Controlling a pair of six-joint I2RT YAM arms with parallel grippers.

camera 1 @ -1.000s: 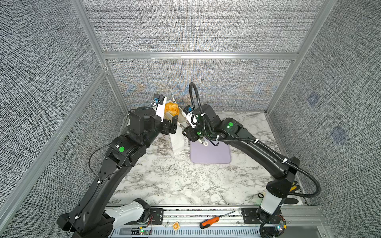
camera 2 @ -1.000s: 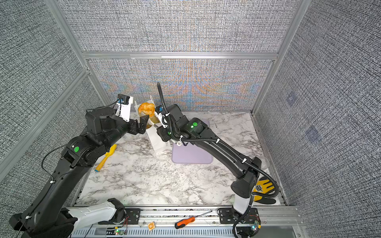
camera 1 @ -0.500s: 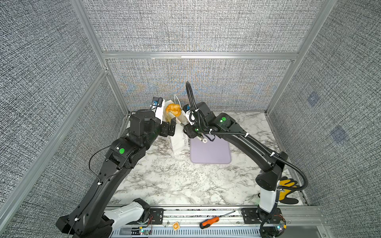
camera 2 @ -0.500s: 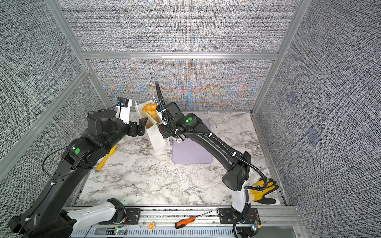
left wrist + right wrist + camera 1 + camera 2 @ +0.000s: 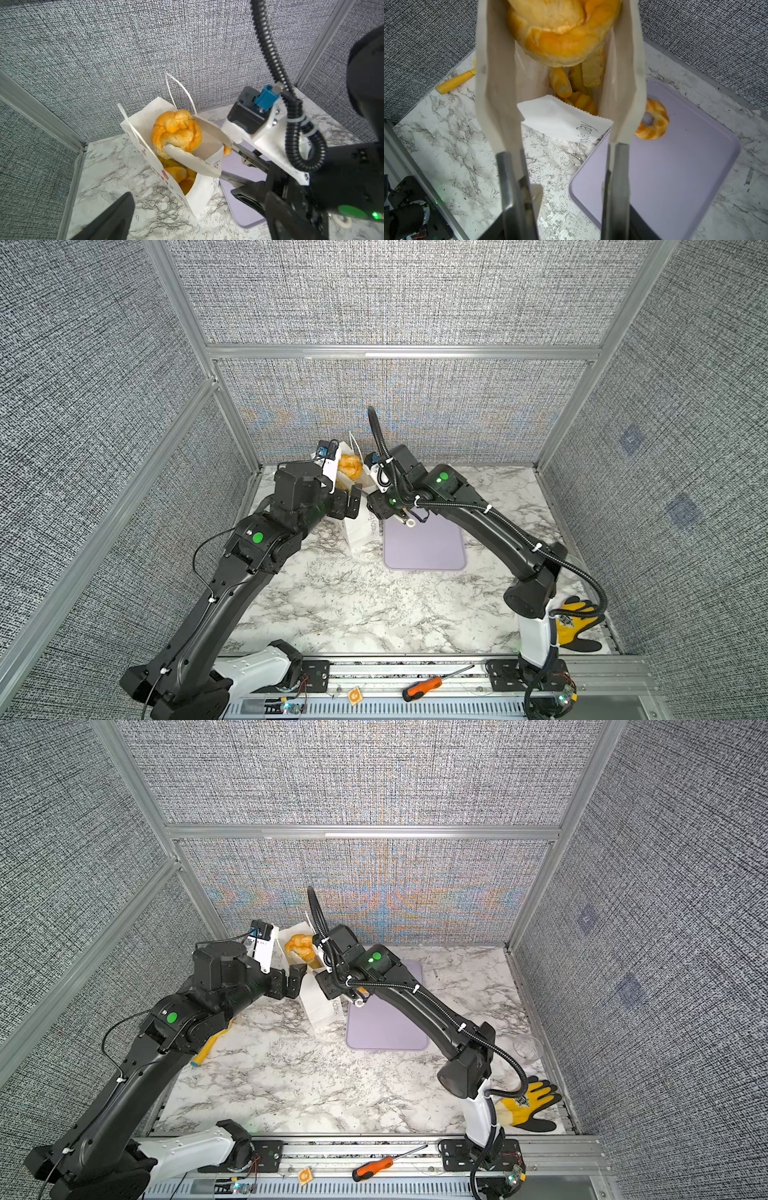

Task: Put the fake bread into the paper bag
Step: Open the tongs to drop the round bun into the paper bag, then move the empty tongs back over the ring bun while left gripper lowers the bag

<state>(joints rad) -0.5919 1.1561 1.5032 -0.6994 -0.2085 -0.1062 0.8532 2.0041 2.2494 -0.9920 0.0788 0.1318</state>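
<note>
One ring (image 5: 658, 123) on tray (image 5: 675, 176), clearest from right wrist

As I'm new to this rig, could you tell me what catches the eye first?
A braided golden-orange toy pastry sits in the right gripper at the mouth of the tall white paper bag, which holds other pastries. One ring-shaped orange pastry lies on the lilac plastic tray beside it.

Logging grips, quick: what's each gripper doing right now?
Left gripper: open, empty, beside the paper bag.
Right gripper: fingers either side of the braided bread at the bag mouth; whether it grips cannot be told.
</note>
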